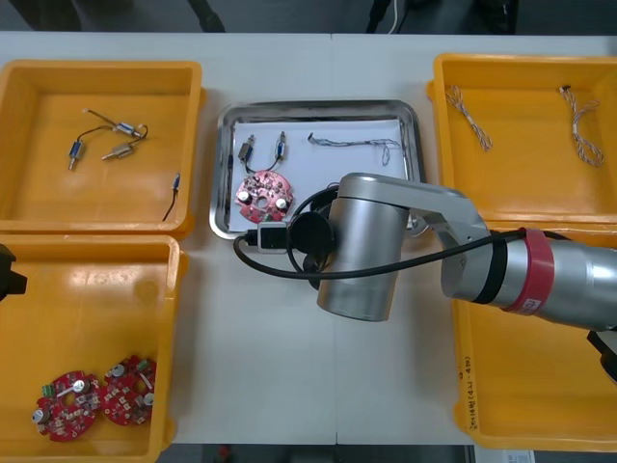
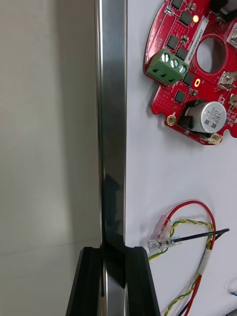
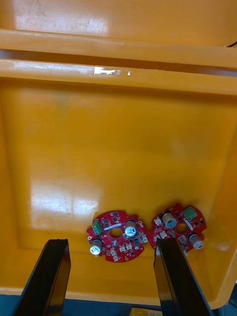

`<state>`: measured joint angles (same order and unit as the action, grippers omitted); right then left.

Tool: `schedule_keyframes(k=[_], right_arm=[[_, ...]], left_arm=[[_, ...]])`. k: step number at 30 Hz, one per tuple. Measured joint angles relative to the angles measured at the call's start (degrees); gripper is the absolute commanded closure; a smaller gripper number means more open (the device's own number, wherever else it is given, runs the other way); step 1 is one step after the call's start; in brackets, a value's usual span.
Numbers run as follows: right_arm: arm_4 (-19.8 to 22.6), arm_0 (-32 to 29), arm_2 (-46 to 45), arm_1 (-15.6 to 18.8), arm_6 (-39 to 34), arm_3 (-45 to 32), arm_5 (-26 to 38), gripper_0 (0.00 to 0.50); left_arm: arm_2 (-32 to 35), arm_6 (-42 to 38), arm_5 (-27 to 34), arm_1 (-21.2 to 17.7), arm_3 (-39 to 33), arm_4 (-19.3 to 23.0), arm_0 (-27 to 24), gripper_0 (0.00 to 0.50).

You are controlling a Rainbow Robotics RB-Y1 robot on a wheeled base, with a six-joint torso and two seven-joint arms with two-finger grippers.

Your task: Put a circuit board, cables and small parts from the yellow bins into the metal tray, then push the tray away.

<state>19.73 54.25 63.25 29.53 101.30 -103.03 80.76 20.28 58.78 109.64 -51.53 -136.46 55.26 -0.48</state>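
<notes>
Front view: the right arm (image 1: pixel 405 241) reaches across the light table (image 1: pixel 270 367) to the near rim of the metal tray (image 1: pixel 224 174). On the tray's white inside lie a round red circuit board (image 1: pixel 264 191), two small metal parts (image 1: pixel 249 149) beyond it, and a thin twisted cable (image 1: pixel 357 145) towards the far edge.

Right wrist view: the right gripper (image 2: pixel 113 252) straddles the tray's shiny rim, its black fingers (image 2: pixel 91 281) closed against it, one on the table side and one inside. Just beside them on the white floor curl a red and yellow cable (image 2: pixel 210 222) and a black cable (image 2: pixel 197 237), with the circuit board farther along.

Left wrist view: the left gripper (image 3: pixel 111 244) hangs over the near yellow bin (image 3: pixel 118 148) on the robot's left, fingers spread wide and holding nothing, above two spare boards (image 3: pixel 180 229).
</notes>
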Motion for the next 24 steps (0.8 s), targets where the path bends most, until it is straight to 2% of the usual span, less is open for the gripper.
schedule_keyframes(k=[7,24], right_arm=[[1.27,2.77,0.63,0.00,0.00,3.44,-2.56,0.500],[1.36,6.78,0.80,0.00,0.00,11.40,-11.06,0.500]], left_arm=[[0.00,0.00,0.00,0.00,0.00,0.00,0.00,0.000],[0.00,0.00,0.00,0.00,0.00,0.00,0.00,0.000]])
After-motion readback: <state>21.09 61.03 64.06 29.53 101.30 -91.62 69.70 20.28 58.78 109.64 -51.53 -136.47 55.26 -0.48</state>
